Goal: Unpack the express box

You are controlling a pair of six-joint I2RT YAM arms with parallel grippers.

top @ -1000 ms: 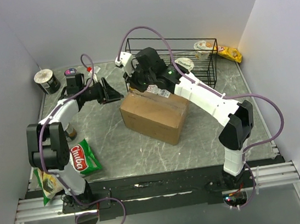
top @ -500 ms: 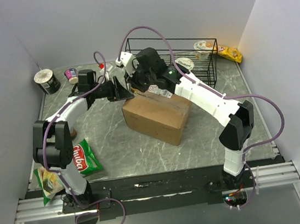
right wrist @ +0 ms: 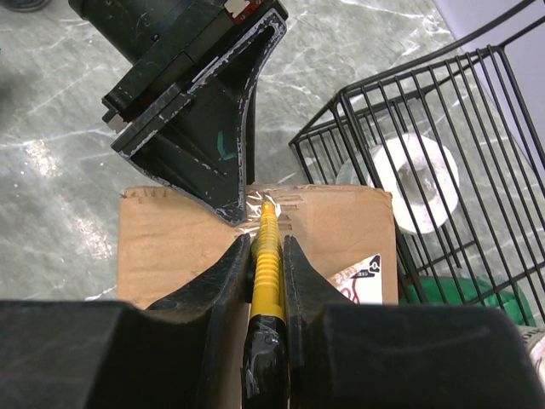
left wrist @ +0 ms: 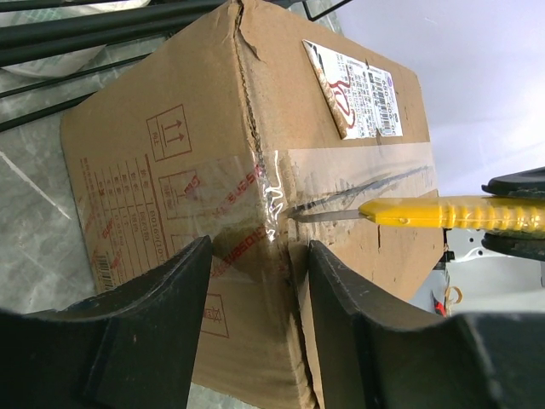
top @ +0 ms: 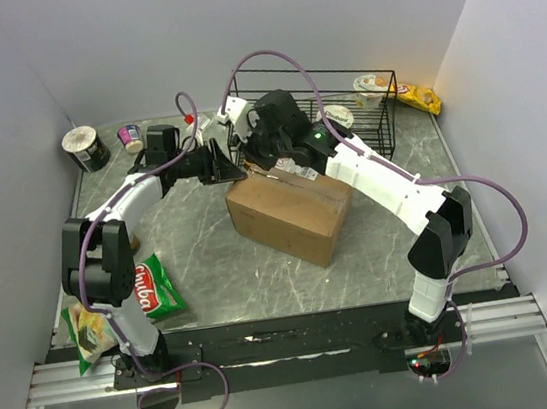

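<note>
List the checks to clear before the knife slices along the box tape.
1. Right gripper shut on yellow knife: ok.
2. Blade tip on the tape seam at the express box end edge: ok.
3. Left gripper open, jaws straddling that edge: ok.
4. Left fingers clear of the blade: not ok, one fingertip sits beside it.
5. Box braced against sliding: cannot tell.

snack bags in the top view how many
3: a green Chuba bag near left, a second bag just left of it, a yellow bag far right by the basket. More may be hidden.
</note>
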